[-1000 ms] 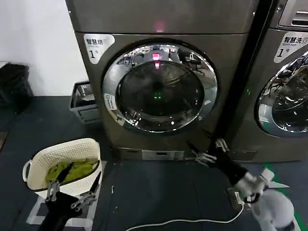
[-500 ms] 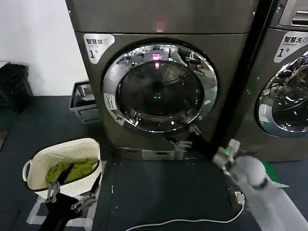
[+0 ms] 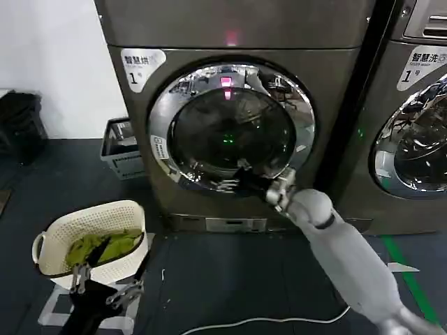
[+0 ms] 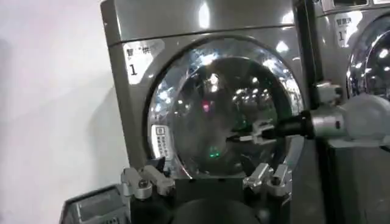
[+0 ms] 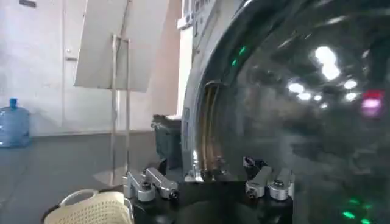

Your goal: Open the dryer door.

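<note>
**Ana:** While the dryer door (image 3: pixel 232 127) is sitting shut and flush in the front of the bronze-grey machine (image 3: pixel 230 28), what is reaching for it?

**Ben:** The right gripper (image 3: pixel 231 181) is hovering at the lower part of the chrome ring, fingers spread apart and pinching nothing. Its white forearm is stretching in from the lower right.

**Ana:** How will the door handle?

**Ben:** I am judging it as rigid and fairly heavy, swinging on a hinge. The polished ring is looking slippery, and the tinted glass is best left alone. I cannot see a handle recess clearly, so hooking behind the ring's edge seems the likeliest hold.

**Ana:** And farther out?

**Ben:** The left gripper (image 3: pixel 105 287) is waiting low, fingers spread, just in front of a cream laundry basket (image 3: pixel 52 241) holding green cloth. A second grey machine (image 3: pixel 412 125) is standing to the right.
</note>
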